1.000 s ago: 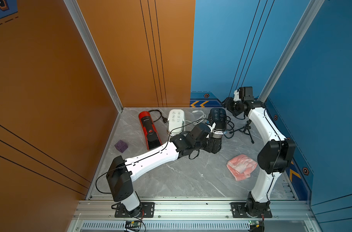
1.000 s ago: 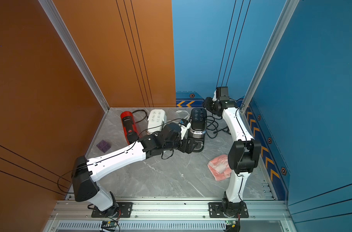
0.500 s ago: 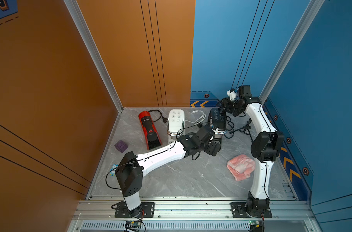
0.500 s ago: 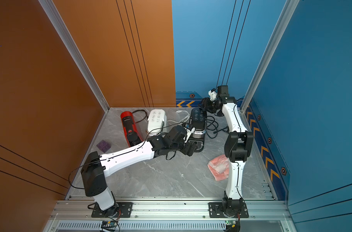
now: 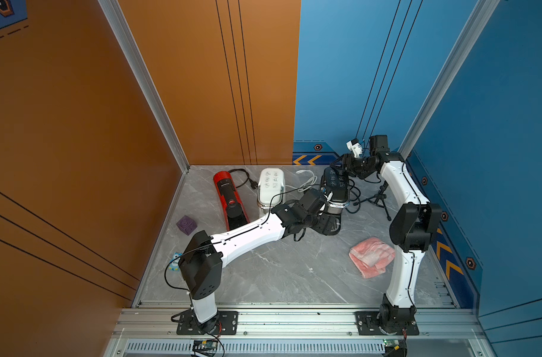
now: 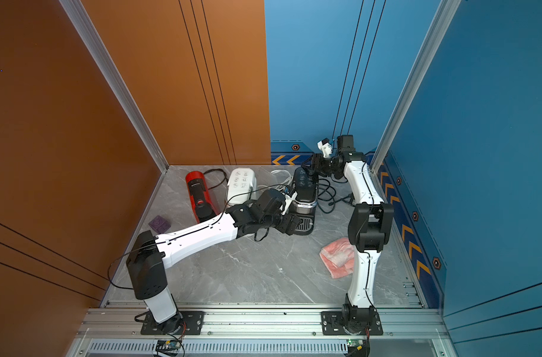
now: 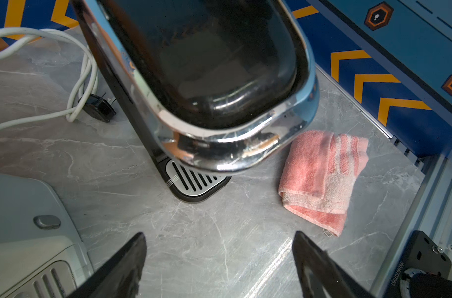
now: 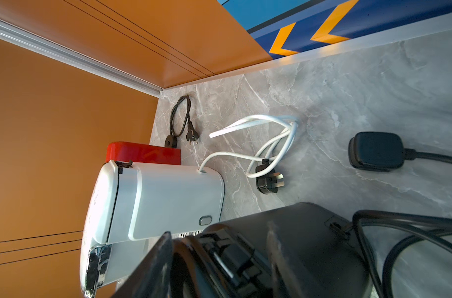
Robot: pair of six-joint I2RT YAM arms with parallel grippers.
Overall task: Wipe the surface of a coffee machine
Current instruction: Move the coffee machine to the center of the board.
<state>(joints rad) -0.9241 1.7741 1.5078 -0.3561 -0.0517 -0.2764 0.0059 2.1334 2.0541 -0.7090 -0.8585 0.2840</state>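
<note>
A: In both top views, where is the black coffee machine?
B: At 1 o'clock from the middle of the table. The left gripper is at its 6 o'clock, the right gripper at 12, the pink towel at 5.
A: Left wrist view?
B: Jaws wide apart, holding nothing; machine and towel ahead.
A: Right wrist view?
B: The fingers stand on both sides of the machine's back; clamped or not, I cannot tell.
</note>
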